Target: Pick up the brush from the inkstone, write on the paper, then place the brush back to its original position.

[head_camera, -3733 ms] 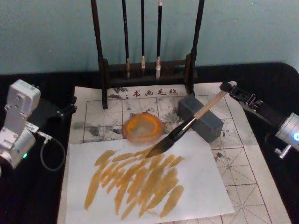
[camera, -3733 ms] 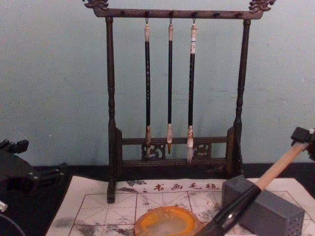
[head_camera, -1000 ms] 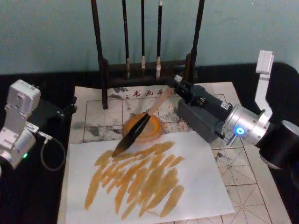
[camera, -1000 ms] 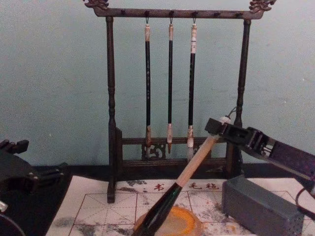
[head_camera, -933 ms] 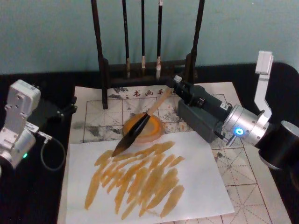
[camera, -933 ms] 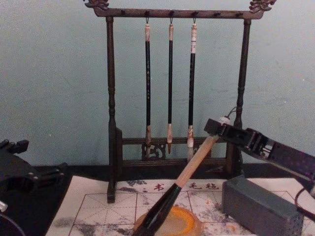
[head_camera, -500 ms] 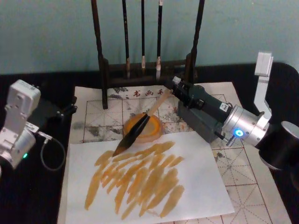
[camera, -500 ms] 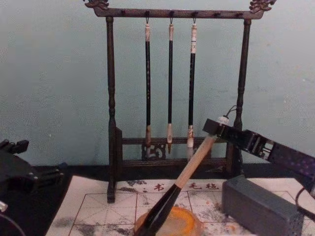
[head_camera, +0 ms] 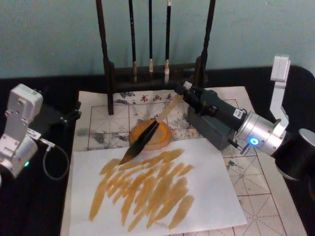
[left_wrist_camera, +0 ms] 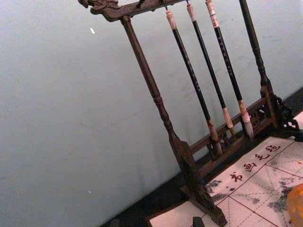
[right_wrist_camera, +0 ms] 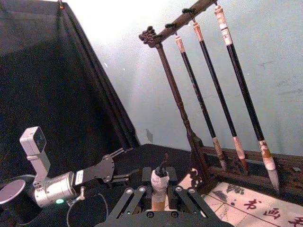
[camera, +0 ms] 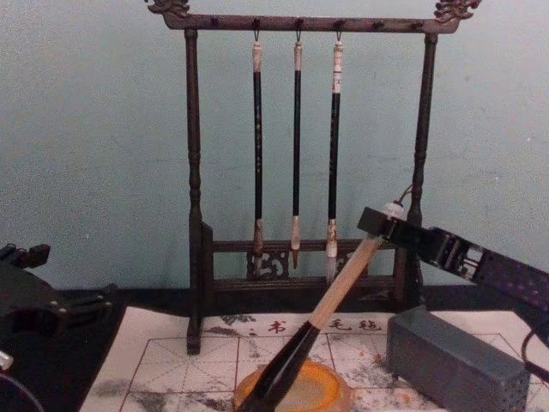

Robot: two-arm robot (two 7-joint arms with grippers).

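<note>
My right gripper (head_camera: 178,93) is shut on the whitish end cap of the brush (head_camera: 166,110), which slants down to the left. The black ferrule crosses the orange dish (head_camera: 158,138), and the dark tuft ends over the top left of a white sheet (head_camera: 206,182) covered in orange strokes. Whether the tip touches it I cannot tell. That sheet lies on the red-grid paper (head_camera: 101,123). The grey inkstone block (camera: 455,365) sits under my right arm. In the chest view the brush (camera: 343,287) hangs from the right gripper (camera: 382,221). My left gripper (head_camera: 69,115) is parked open at the left.
A dark wooden rack (head_camera: 109,73) with three thin hanging brushes (camera: 296,129) stands at the back of the paper, just behind the right gripper. The table around is black cloth. A cable loops beside the left arm (head_camera: 49,162).
The brush left the inkstone block and was carried left across the orange dish to the white sheet's top left. Over the last second it has barely shifted. The left arm has not moved.
</note>
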